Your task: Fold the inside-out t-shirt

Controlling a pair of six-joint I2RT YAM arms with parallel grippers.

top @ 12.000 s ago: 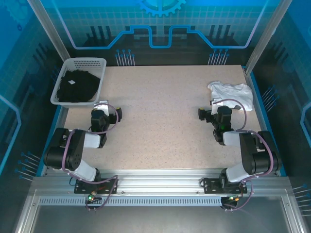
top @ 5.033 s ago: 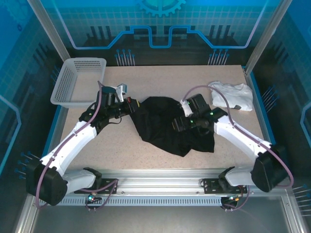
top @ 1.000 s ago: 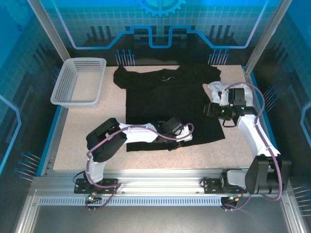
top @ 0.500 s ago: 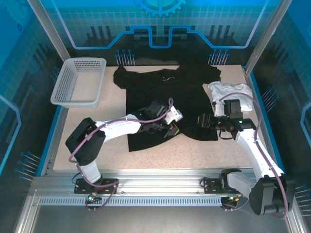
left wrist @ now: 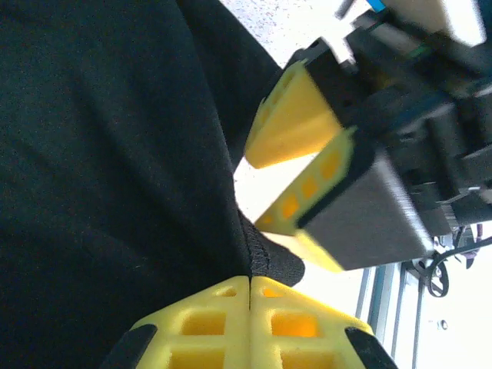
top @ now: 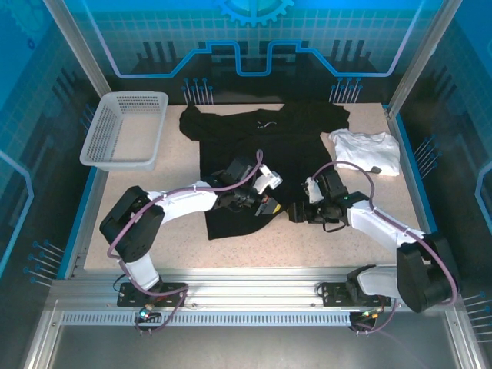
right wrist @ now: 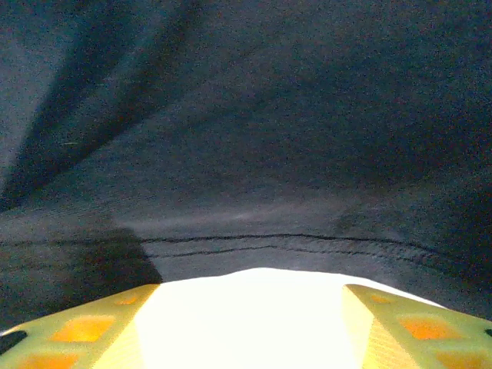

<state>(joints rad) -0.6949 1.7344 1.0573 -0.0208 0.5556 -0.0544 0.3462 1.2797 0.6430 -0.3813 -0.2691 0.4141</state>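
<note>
Both meet at near hem (right wrist: 292, 242) of black cloth t-shirt (top: 254, 146): left gripper (left wrist: 250, 280) clamps it, right gripper (right wrist: 246, 290) open, hem dead ahead.

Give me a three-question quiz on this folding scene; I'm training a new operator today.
1. True or false: the left claw is shut on the hem of the t-shirt.
2. Where does the white garment lie?
A. Draped over the left arm
B. On the table, beside the t-shirt's sleeve
C. Under the t-shirt
3. Fill in: at the hem, the right claw has its jaws ____.

Key: 1 true; 2 B; 3 open.
</note>
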